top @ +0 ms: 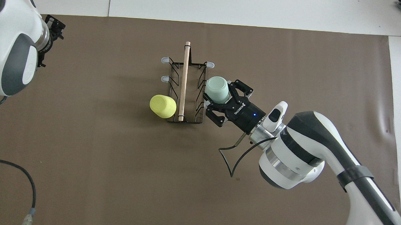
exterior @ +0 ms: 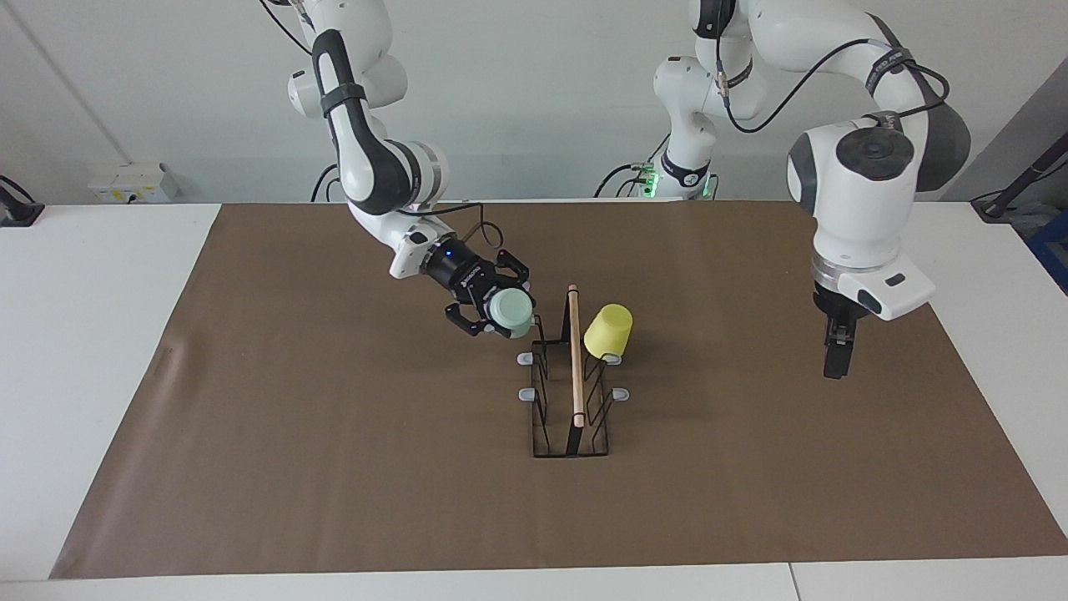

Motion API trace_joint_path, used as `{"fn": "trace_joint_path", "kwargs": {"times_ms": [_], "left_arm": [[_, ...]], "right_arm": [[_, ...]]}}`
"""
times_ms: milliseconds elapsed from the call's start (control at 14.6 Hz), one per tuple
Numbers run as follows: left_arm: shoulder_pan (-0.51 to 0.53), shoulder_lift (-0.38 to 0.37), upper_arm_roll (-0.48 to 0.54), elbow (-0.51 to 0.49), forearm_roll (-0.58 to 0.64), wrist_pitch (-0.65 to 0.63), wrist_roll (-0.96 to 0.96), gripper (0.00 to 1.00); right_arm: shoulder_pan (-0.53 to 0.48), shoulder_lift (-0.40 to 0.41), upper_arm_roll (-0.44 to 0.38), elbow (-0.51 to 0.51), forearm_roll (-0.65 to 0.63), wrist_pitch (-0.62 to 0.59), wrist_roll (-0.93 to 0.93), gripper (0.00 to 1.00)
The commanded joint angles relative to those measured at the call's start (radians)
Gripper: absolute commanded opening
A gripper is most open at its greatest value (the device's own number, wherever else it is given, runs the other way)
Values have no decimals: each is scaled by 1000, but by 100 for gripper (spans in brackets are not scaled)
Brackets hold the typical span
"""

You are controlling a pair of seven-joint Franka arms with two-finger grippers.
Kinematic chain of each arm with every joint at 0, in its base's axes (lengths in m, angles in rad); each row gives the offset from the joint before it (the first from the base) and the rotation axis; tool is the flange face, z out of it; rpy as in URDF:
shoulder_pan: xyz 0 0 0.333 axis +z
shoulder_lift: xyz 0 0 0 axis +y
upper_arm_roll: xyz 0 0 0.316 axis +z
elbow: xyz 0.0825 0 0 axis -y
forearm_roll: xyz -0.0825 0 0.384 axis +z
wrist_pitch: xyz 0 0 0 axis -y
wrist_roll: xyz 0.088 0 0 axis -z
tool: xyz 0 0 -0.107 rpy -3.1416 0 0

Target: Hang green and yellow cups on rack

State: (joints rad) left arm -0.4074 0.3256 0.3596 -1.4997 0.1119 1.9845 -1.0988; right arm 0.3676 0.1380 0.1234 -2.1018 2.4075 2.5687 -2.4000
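Right claw (exterior: 501, 315): gripping the green cup (exterior: 511, 313) by its side, bringing it over the rack's prong nearest the robots on the right arm's side.
Left claw (exterior: 837, 361): hanging over bare mat toward the left arm's end of the bench, carrying nothing, still moving away from the rack; fingers standing apart.
Yellow cup (exterior: 608, 330): sitting mouth-down and tilted on the prong nearest the robots, on the left arm's side; this half is looking done.
Green cup: pale mint, tapered, handleless, base facing up; not yet hanging.
Rack (exterior: 571, 392): black wire frame, wooden rod (exterior: 575, 355) along the top, grey-tipped prongs farther from the robots standing free.
Remaining: seating the green cup and letting go.
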Motion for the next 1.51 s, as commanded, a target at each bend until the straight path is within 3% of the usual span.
{"fn": "trace_joint_path", "kwargs": {"times_ms": [0,137,411,616,958,1232,1437], "left_arm": [[135,-30,-89,-27,-134,37,279,100],[221,-33,-146,-14,-237,28,493,100],[412,-81,-387,-16,-230,-86,780,100],[400,-173,-395,-25,-157,-307,1011,100],[378,-319,-403,-46,-155,-481,1057,100],[389,-344,-403,-80,-156,-477,1140,100],[390,-346,-401,-85,-155,-472,1136,100]], "right_arm": [[13,31,1,62,36,48,-28,0],[13,31,1,60,36,51,-34,0],[13,58,1,60,53,45,-70,0],[14,60,1,49,102,44,-91,0],[43,48,1,10,179,47,-96,0],[42,60,1,-24,194,-8,-131,0],[30,139,1,-33,232,-134,-224,0]]}}
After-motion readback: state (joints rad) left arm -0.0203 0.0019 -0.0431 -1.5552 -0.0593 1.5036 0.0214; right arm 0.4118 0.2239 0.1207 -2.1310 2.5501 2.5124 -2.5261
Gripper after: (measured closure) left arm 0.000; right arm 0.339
